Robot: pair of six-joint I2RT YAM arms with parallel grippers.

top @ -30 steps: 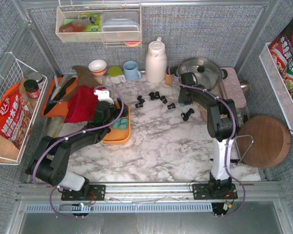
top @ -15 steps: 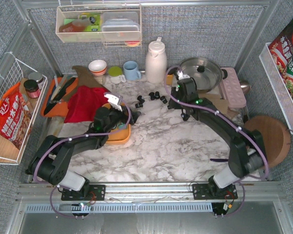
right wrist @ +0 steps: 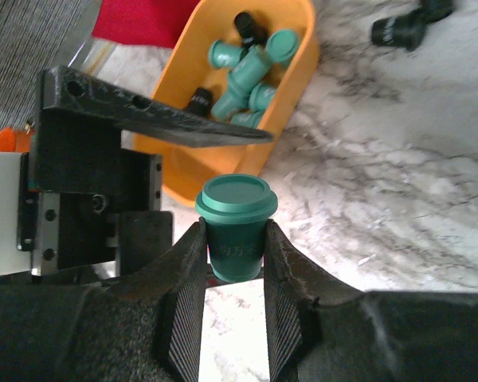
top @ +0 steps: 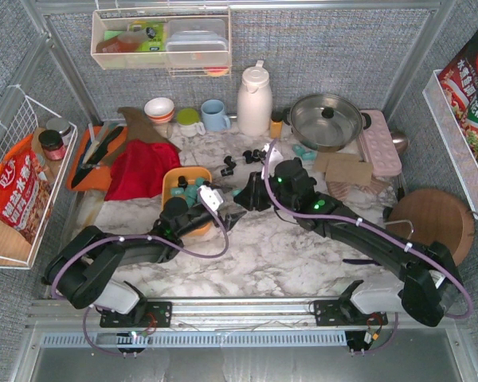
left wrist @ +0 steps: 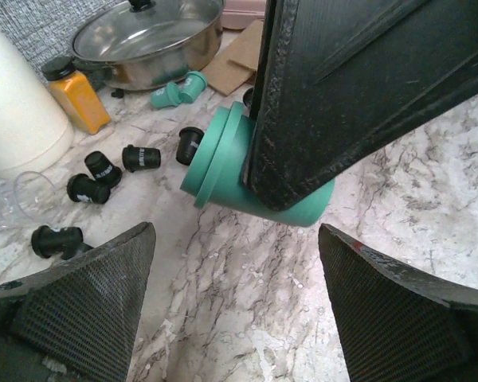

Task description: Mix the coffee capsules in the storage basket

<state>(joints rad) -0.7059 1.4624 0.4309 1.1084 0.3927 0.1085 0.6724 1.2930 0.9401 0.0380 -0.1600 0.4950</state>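
**Basket** (right wrist: 296, 76): on the desk (top: 287, 239), part-filled. It holds a heap of capsules (right wrist: 247, 72), mostly teal, with at least two black among them.

**Teal capsule** (right wrist: 236, 208): one, held by its body with the lid free. It is in the air just right of the basket, not over it.

**Right hand** (right wrist: 235, 232): narrow, clamped on the teal capsule.

**Left hand** (left wrist: 235, 255): wide and empty, just right of the basket, fingers either side of the held capsule without touching it.

**Black capsules** (top: 255, 155): several, loose on the desk, beyond the basket and to its right, apart from it.

**Teal pair** (left wrist: 179, 89): two, lying well right of the basket, against the pan (left wrist: 147, 36).

**Progress, as judged:** partly done. The basket's load is lopsidedly teal. Left to do: bring in the held capsule, gather the loose black ones and the teal pair, then stir the lot so the colours mingle.
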